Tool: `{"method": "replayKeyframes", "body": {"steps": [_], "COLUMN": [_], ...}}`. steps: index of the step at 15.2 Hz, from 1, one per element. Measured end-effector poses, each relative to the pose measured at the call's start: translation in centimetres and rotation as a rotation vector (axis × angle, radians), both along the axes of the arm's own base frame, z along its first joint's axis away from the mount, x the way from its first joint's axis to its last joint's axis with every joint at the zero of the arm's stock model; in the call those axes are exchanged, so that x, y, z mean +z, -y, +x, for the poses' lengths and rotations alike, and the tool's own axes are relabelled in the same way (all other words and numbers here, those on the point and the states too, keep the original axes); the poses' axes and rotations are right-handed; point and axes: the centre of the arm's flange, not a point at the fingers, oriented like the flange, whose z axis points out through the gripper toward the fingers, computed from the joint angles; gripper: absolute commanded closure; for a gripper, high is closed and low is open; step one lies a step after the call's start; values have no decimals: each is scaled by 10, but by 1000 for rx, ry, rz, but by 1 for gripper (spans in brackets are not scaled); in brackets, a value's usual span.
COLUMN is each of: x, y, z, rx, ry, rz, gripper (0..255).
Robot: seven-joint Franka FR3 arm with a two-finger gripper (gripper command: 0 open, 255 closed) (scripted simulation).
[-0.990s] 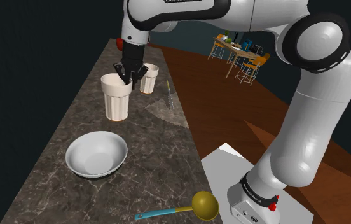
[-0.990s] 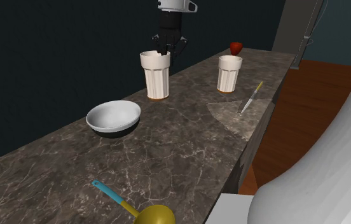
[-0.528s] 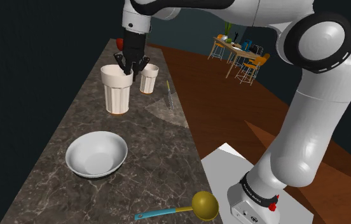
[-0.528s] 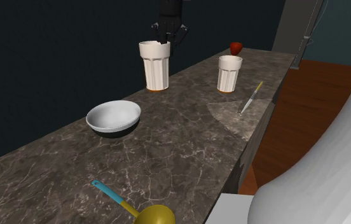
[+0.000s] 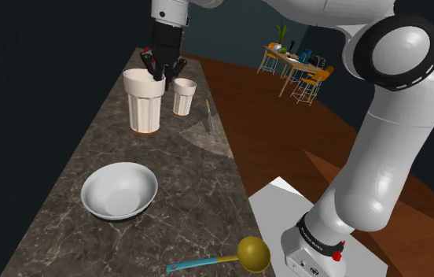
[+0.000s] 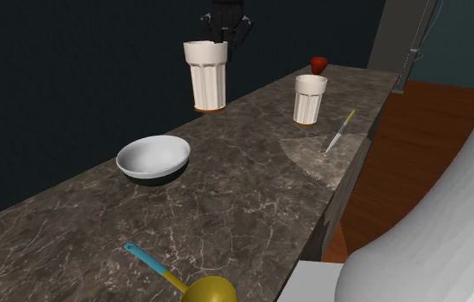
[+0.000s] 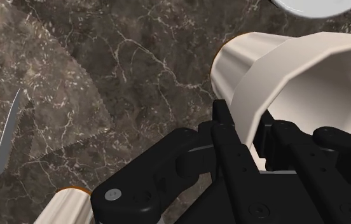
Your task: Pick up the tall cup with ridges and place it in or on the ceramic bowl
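Observation:
The tall cream cup with ridges (image 5: 145, 102) hangs upright a little above the dark marble counter (image 5: 196, 185), its orange base off the stone. My black gripper (image 5: 163, 72) is shut on its rim, on the side nearest the small cup, one finger inside and one outside the wall. In the second exterior view the cup (image 6: 207, 77) hangs under the gripper (image 6: 220, 36). Seen from the wrist, the gripper (image 7: 252, 130) clasps the cup (image 7: 295, 76) wall. The white bowl (image 5: 90, 193) (image 6: 132, 154) lies empty on the counter, nearer the stand.
A smaller cream cup (image 5: 183, 96) (image 6: 309, 98) stands just beyond the lifted one, with a red thing (image 6: 318, 63) behind it. A yellow-handled knife (image 5: 208, 116) (image 7: 2, 153) lies near the counter's edge. A brass ladle with a blue handle (image 5: 231, 256) lies close to the stand.
The gripper has risen with the ridged cup in it, lifting the cup off the counter. The bowl, small cup, knife and ladle have stayed put.

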Motion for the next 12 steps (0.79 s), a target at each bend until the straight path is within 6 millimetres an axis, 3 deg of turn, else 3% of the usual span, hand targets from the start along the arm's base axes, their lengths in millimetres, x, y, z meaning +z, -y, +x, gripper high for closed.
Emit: {"method": "replayKeyframes", "body": {"steps": [3, 12], "x": [14, 45], "y": [-19, -94], "z": [-20, -110], "rx": [1, 2], "ry": [0, 0], "rz": [1, 0], "gripper": [255, 255]}}
